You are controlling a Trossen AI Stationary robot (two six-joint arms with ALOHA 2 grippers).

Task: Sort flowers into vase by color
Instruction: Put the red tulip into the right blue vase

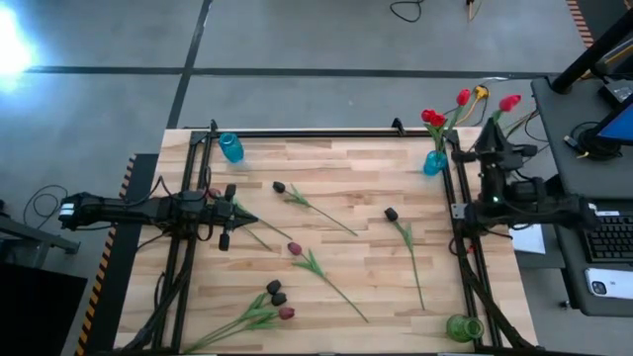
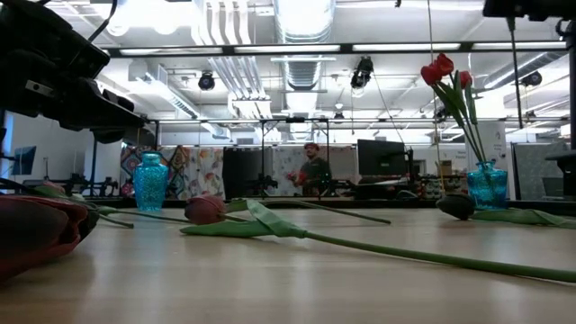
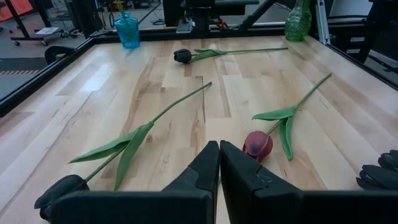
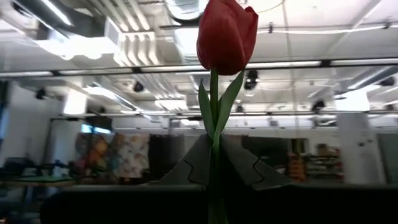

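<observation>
Right gripper (image 4: 214, 165) pinching stem of red tulip (image 4: 227, 34), head upright, arm at right table edge beside blue vase (image 1: 434, 162) already holding red tulips (image 1: 433, 118)

Left gripper (image 3: 219, 163) pressed together, empty, low over left side of table; dark red tulip (image 3: 257, 145) just beyond its tips

Left to sort: black tulips (image 1: 280, 186) mid-table, cluster (image 1: 276, 293) near front edge

Second blue vase (image 1: 230, 147) at far left corner and green vase (image 1: 463, 327) at front right both look empty

Judged roughly one third done
</observation>
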